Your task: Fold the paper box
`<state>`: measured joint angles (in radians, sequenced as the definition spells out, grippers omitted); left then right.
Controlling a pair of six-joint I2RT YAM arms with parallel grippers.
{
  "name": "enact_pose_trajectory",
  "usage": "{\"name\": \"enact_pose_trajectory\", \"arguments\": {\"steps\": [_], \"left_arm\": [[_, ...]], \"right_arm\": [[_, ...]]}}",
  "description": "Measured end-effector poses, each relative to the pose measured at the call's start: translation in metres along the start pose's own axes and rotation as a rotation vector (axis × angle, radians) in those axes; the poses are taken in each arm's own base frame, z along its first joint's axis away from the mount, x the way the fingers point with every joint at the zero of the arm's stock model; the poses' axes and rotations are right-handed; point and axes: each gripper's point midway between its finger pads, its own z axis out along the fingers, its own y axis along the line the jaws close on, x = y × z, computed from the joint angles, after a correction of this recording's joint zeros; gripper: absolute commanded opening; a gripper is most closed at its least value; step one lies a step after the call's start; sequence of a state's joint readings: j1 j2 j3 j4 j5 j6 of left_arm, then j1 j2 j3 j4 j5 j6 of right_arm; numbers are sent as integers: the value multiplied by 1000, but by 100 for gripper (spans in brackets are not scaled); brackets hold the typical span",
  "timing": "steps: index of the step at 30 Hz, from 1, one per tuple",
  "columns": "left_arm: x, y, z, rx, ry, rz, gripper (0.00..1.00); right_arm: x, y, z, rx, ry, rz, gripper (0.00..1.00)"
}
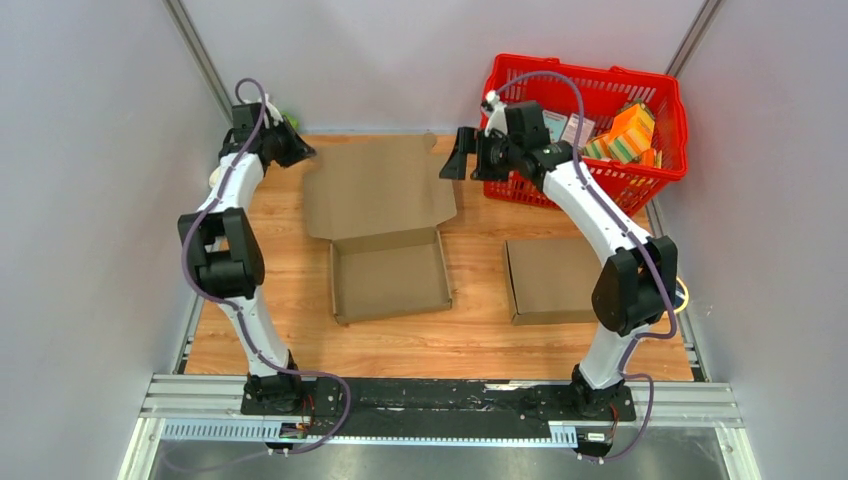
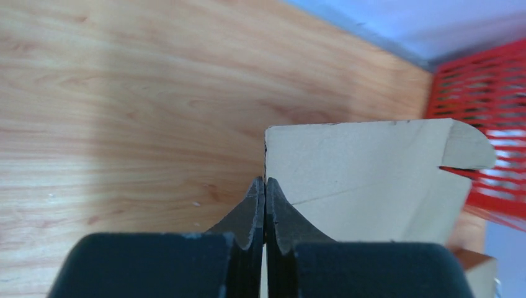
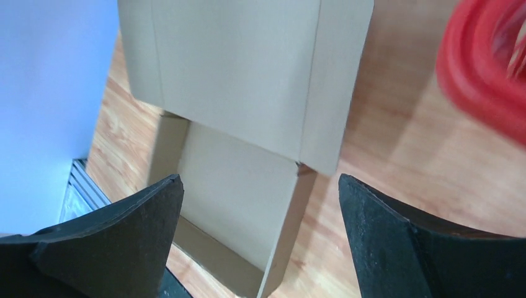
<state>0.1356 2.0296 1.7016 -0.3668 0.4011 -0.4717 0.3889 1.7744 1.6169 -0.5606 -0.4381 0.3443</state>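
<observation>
An open brown paper box [image 1: 390, 275] lies mid-table, its lid [image 1: 380, 185] spread flat toward the back. My left gripper [image 1: 300, 150] is at the lid's far left corner. In the left wrist view its jaws [image 2: 265, 181] are pressed together, and the left edge of the lid [image 2: 360, 180] runs in between them. My right gripper [image 1: 455, 160] hovers open at the lid's far right corner. The right wrist view shows its fingers [image 3: 260, 180] wide apart, with nothing between them. Below them are the lid [image 3: 236, 62] and the tray [image 3: 236, 198].
A second, closed brown box [image 1: 550, 280] lies flat to the right of the open one. A red basket [image 1: 590, 130] with coloured packets stands at the back right, close behind the right gripper. Grey walls close in the table on three sides.
</observation>
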Motion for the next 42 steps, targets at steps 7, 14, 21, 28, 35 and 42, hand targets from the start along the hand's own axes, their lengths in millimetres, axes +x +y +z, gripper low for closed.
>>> {"name": "enact_pose_trajectory", "arguments": {"steps": [7,14,21,28,35,42], "left_arm": [[-23,-72,-86,203,-179,84,0],[10,-88,-128,295,-248,106,0],[33,-108,-176,378,-349,167,0],[33,-124,-207,430,-441,227,0],[41,-120,-205,436,-437,244,0],[44,-121,-206,445,-437,279,0]], "right_arm": [[-44,38,-18,-76,-94,34,98],[-45,69,-17,4,-126,168,100],[-65,131,-76,3,-264,-314,100],[-87,74,-97,65,-282,-476,100],[-72,40,-49,-89,-127,-477,100],[-64,27,-25,-221,-56,-443,86]]}}
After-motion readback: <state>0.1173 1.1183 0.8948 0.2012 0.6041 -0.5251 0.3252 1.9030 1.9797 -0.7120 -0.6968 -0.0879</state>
